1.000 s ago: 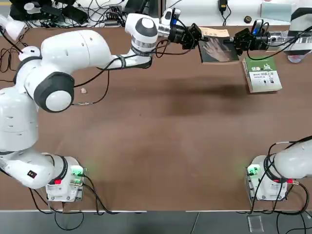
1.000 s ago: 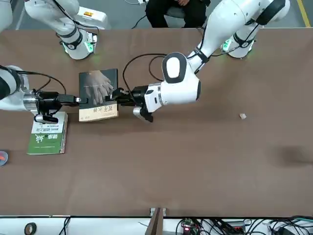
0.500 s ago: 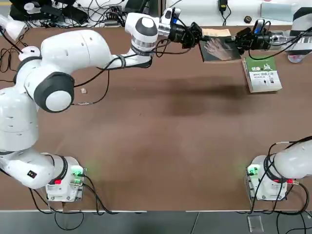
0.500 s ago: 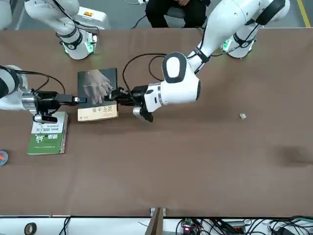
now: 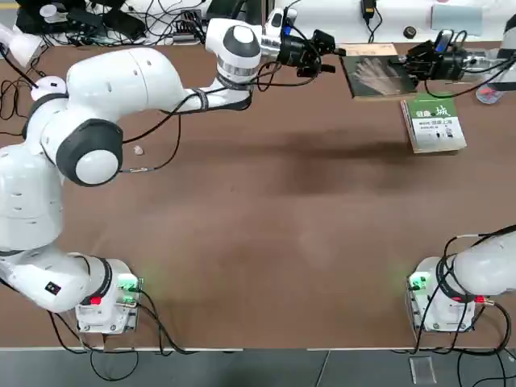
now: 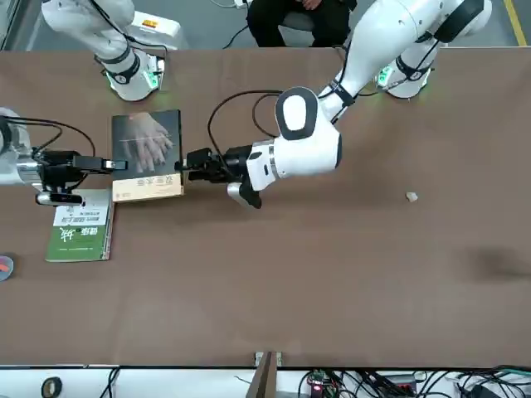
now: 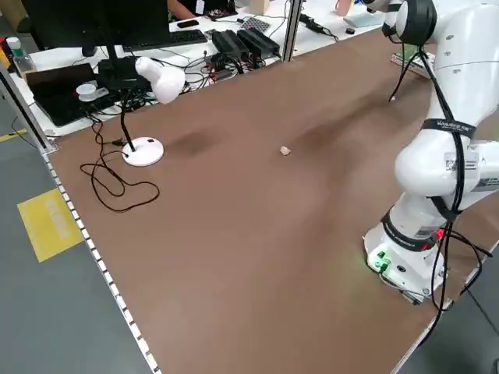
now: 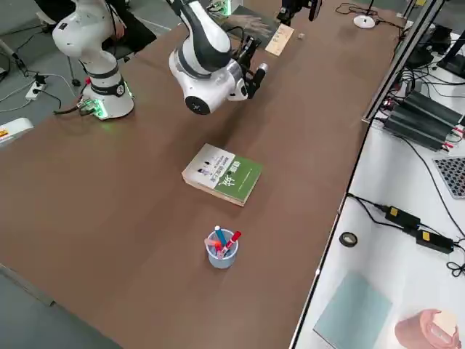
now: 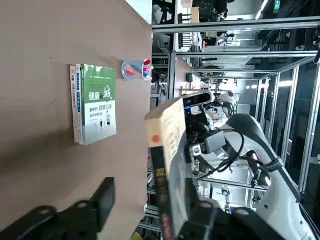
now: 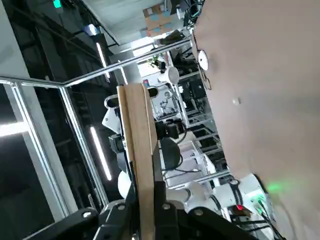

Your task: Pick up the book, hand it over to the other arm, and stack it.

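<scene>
One blue cup (image 8: 220,250) holds pens (image 8: 224,241) beside the green-and-white book (image 8: 222,174).

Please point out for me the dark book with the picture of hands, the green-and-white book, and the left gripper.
dark book (image 6: 148,153): front view, on the cover's pale hands picture.
green-and-white book (image 5: 435,123): top view, middle of its cover.
left gripper (image 5: 327,53): top view, midway between its fingertips.

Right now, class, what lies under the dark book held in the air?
Under the book, held by the right gripper, only bare table shows; the green-and-white book lies beside, not beneath.
</scene>
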### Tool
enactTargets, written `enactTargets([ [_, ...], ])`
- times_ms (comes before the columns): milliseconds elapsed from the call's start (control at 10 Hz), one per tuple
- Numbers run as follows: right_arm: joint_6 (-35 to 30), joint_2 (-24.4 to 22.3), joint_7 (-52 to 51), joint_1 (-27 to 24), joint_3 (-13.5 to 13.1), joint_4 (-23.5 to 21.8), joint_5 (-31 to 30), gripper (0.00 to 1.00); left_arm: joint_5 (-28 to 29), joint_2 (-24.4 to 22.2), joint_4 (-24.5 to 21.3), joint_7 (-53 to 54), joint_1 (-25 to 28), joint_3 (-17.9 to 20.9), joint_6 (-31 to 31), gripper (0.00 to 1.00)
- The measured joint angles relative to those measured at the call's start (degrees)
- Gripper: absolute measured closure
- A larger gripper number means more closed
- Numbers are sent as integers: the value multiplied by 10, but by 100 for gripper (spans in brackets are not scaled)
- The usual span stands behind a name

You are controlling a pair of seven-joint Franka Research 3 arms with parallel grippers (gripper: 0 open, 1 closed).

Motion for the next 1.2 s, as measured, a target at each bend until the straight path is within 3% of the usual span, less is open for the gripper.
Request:
enactTargets([
  [300, -15, 2, 4, -31, -27, 41, -99, 85, 34, -2, 4, 2, -1, 1, 15, 0],
  [500, -29, 13, -11, -61, -30, 68, -151, 85, 109, -14, 6, -9, 6, 10, 25, 0],
  [800, -62, 64, -67, -108, -31, 112, -201, 85, 277, -52, -15, -92, 46, 20, 15, 0],
  [1200, -115, 143, -123, -154, -32, 168, -226, 85, 549, -112, -30, -282, 107, 20, -125, 0],
])
